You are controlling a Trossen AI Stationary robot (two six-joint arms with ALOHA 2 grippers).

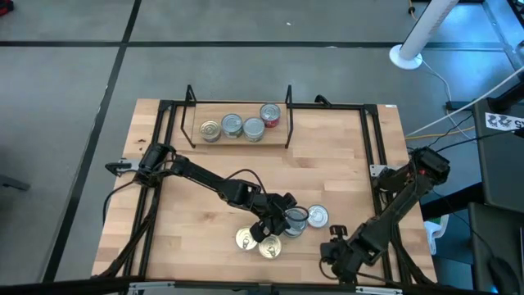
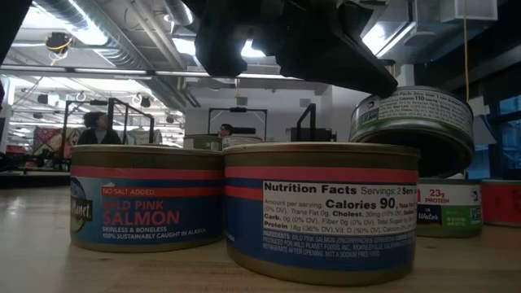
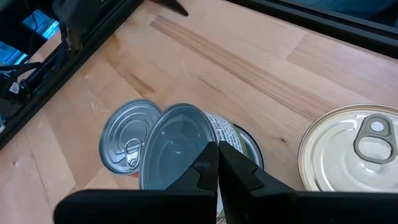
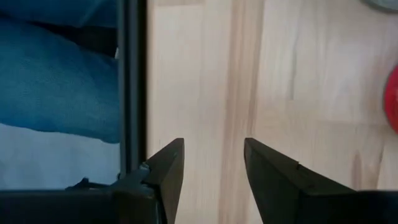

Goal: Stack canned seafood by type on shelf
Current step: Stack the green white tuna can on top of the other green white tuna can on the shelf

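Note:
The shelf [image 1: 239,141] stands at the table's far middle, with several cans on its board, among them a gold-lidded one [image 1: 210,129] and a red-labelled one [image 1: 270,115]. Near the front edge stand two gold-lidded salmon cans [image 1: 246,238] [image 1: 270,246] and a silver can [image 1: 317,216]. Beside them a silver can [image 3: 177,146] sits tilted, its lower edge on another can [image 3: 250,142]. My left gripper [image 3: 217,158] is shut at this tilted can's rim. My right gripper [image 4: 214,146] hangs open over bare wood at the front right, holding nothing. My left gripper's shut fingertips [image 3: 208,163] lie against the rim of the tilted can [image 3: 200,138], at the edge of its smooth silver end. They come slanting down from the table's left. Whether they pinch anything is hidden by the fingers. The can [image 2: 411,122] sits tipped, raised above the table.
A black rail [image 4: 132,81] runs along the table's edge beside my right gripper, with blue cloth [image 4: 56,74] beyond it. A flat silver-lidded can [image 3: 127,143] and a gold-lidded one [image 3: 354,152] flank the tilted can. Bare wood lies between the front cans and the shelf.

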